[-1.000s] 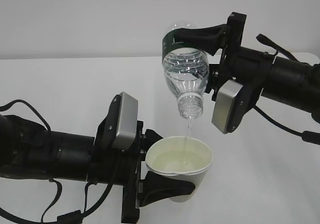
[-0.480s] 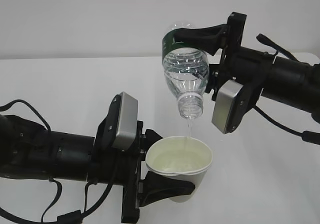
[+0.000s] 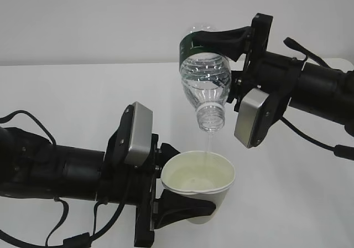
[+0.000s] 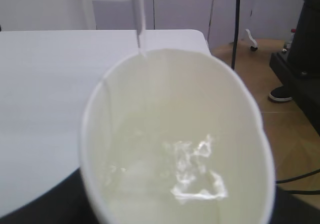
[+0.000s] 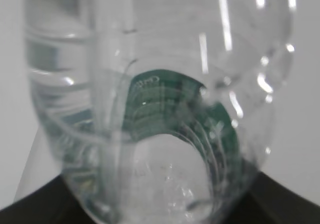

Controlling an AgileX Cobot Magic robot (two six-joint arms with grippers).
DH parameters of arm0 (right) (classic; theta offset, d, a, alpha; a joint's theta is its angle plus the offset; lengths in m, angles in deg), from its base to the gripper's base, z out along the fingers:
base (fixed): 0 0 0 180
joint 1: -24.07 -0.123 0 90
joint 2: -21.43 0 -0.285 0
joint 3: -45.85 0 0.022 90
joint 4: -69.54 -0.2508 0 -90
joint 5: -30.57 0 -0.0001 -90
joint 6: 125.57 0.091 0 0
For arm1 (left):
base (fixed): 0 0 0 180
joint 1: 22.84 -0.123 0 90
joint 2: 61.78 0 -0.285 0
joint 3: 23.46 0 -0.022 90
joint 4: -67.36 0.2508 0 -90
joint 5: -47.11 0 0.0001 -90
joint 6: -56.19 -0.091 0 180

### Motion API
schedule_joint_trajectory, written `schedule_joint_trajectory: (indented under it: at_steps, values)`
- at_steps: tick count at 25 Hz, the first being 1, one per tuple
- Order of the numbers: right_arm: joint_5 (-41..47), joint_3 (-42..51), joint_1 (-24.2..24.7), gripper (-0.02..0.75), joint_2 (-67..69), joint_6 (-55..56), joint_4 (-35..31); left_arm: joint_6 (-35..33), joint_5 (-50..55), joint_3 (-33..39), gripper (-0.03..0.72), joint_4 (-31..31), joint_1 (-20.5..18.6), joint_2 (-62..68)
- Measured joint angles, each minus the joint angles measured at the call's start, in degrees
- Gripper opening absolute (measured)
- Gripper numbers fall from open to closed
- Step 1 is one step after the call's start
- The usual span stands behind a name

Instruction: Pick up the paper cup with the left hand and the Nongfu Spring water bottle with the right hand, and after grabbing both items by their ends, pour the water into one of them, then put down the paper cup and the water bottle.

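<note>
Clamped around the green label band, the right hand (image 3: pixel 213 36) holds the Nongfu Spring water bottle (image 3: pixel 204 82) upside down and slightly tilted, its black fingers (image 3: pixel 221 37) curving over the band from the right side of the exterior view. The jaws stand fairly wide, set to the width of the bottle's body. The uncapped neck points down, and the water (image 3: pixel 206 84) fills the shoulder part of the bottle below the band. A thin clear stream (image 3: pixel 208 144) falls from the mouth into the paper cup (image 3: pixel 199 181) directly below.

From the right wrist view the bottle (image 5: pixel 150 109) fills nearly the whole picture, blurred, with the green label showing through the clear plastic.

Lower and to the left, the left hand (image 3: pixel 182 206) grips the paper cup around its lower wall, one black finger (image 3: pixel 185 209) wrapping across the front of the cup. The cup stands upright, raised off the white table (image 3: pixel 66 93), its rolled rim just beneath the bottle mouth but apart from it. Its pale cream inside holds a shallow pool of water.

The left wrist view looks down into the cup (image 4: pixel 175 134), where the stream (image 4: pixel 140 29) enters near the far rim and the liquid at the bottom glints and ripples. Beyond the table edge a brown floor (image 4: pixel 270 119) and dark cables show.
</note>
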Motion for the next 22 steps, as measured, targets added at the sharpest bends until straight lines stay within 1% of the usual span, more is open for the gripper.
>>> schedule_joint_trajectory:
  at_steps: [22]
  values:
    - [0.0, 0.0, 0.19, 0.447, 0.0, -1.13, 0.0, 0.0, 0.0, 0.0, 0.414, 0.0, 0.0, 0.0]
